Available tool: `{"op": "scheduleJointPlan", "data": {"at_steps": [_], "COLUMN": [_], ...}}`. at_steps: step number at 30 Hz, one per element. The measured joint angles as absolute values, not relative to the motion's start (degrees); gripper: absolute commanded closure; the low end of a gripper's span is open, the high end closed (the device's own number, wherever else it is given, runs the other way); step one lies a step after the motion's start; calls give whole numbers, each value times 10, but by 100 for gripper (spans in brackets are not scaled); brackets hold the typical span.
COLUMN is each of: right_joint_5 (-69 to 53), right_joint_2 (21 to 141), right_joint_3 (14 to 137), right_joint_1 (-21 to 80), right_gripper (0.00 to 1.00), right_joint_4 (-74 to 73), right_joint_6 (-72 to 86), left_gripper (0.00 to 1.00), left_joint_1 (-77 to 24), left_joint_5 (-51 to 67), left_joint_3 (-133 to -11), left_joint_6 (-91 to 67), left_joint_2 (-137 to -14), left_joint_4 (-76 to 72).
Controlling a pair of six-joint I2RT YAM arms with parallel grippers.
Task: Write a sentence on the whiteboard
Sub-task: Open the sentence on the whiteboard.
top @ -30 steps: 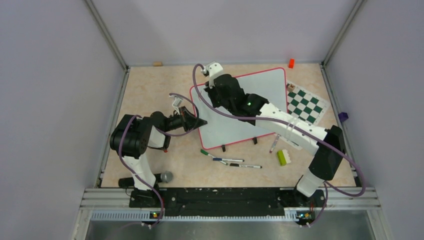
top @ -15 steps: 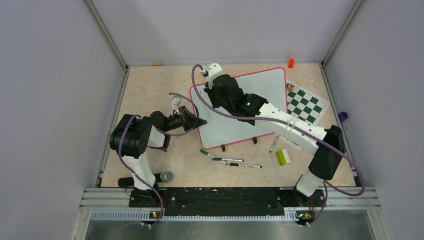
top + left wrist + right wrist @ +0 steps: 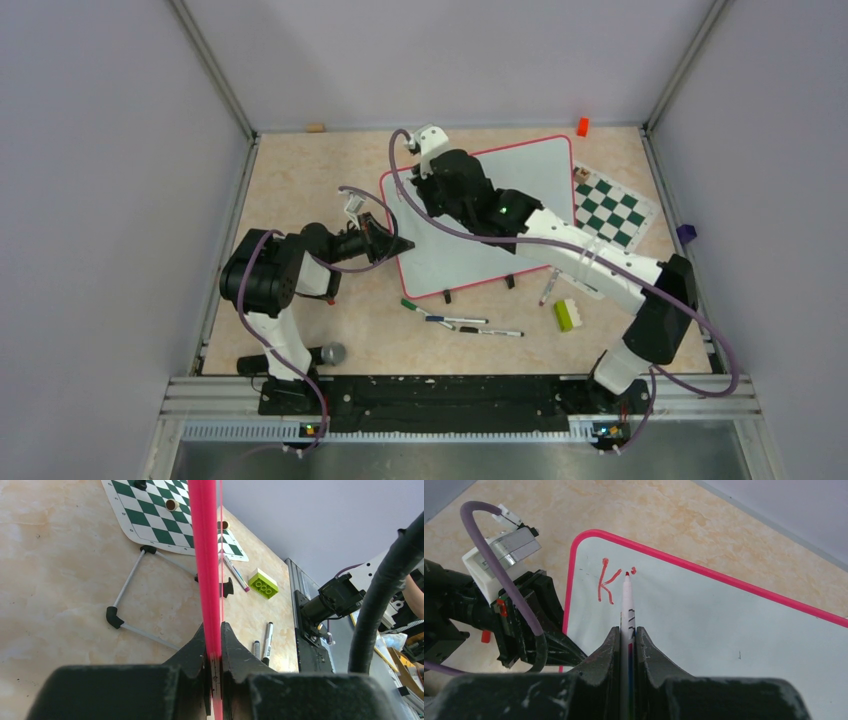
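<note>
Right gripper [image 3: 627, 631] apparently nudged its marker [image 3: 627, 600] rightward.

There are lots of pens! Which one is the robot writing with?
Find the big pink-framed whiteboard. Over its far left corner the right gripper pinches a white marker, red tip beside a red letter K. It is the only pen held up; the other pens lie flat on the table.

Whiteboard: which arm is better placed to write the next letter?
Right. The right tool is shut on the marker, whose tip is at the whiteboard just past the red K. The left tool is clamped on the frame, steadying it, so it is not free to write.
</note>
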State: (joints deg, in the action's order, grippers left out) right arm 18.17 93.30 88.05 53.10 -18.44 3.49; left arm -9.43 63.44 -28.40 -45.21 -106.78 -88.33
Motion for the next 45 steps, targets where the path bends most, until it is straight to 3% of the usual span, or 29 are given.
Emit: {"op": "scheduleJointPlan", "data": {"at_steps": [45], "right_joint_5": [177], "right_joint_2": [932], "right_joint_3": [859], "right_joint_1": [531], "right_gripper": [100], "right_joint_4": [-209], "right_joint_6": [30], "left_gripper": [100], "left_joint_1": [-94], "left_joint_5": [632], "left_joint_3": [-285], "left_joint_6": [-453], "left_joint_2": [-1070], "left_joint_4": [-883]}}
